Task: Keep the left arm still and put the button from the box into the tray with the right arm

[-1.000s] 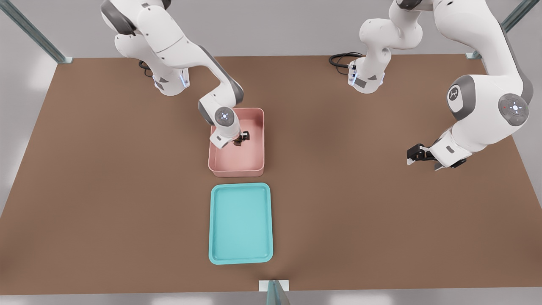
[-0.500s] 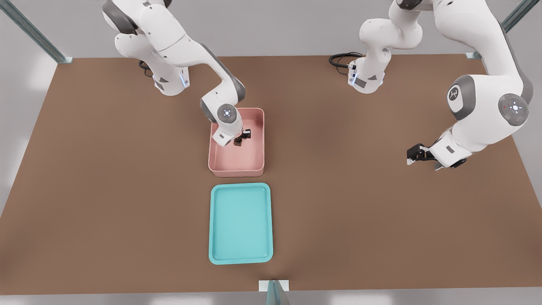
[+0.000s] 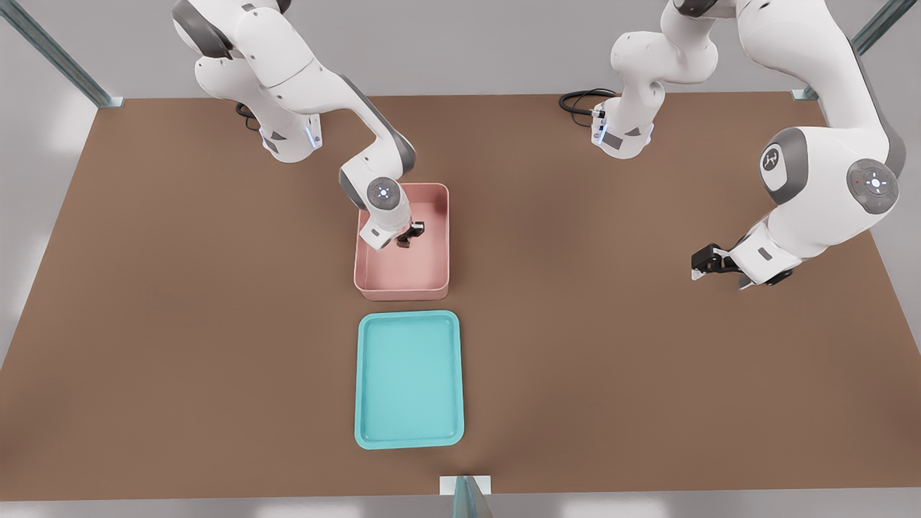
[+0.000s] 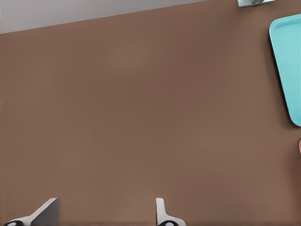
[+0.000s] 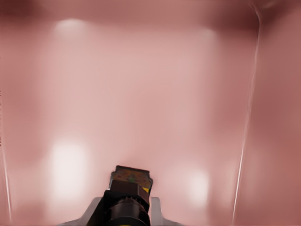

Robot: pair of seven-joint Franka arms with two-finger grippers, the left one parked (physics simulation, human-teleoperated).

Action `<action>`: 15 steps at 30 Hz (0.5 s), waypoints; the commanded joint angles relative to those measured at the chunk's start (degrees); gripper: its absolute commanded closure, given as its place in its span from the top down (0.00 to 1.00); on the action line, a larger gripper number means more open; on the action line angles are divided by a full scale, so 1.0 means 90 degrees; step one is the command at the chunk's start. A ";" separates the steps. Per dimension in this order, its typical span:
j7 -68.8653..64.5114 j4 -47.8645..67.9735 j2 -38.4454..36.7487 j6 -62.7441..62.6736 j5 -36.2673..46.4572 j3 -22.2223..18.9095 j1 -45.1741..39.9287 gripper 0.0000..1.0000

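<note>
The gripper [image 3: 404, 239] is sitting inside the box [image 3: 435, 277], button [image 5: 131, 182] pinched between its fingers; the tray [image 3: 409, 439] is lying just beyond the box.

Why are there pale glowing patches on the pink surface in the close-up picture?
In the right wrist view they are soft reflections of lights on the box floor; the button at the claw sits between them. In the front view the box looks evenly lit, with the claw down inside it.

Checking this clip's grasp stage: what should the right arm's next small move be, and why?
Probably a straight lift: the gripper sits inside the pink box, fingers apparently closed on the button, and the turquoise tray lies beyond the box wall.
</note>
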 commanded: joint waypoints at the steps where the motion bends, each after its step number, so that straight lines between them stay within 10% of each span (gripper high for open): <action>1: -0.0103 0.0010 -0.0087 -0.0053 -0.0003 -0.0002 0.0001 0.49; 15: -0.0230 0.1651 -0.0810 -0.2309 0.0104 -0.0061 -0.0370 0.47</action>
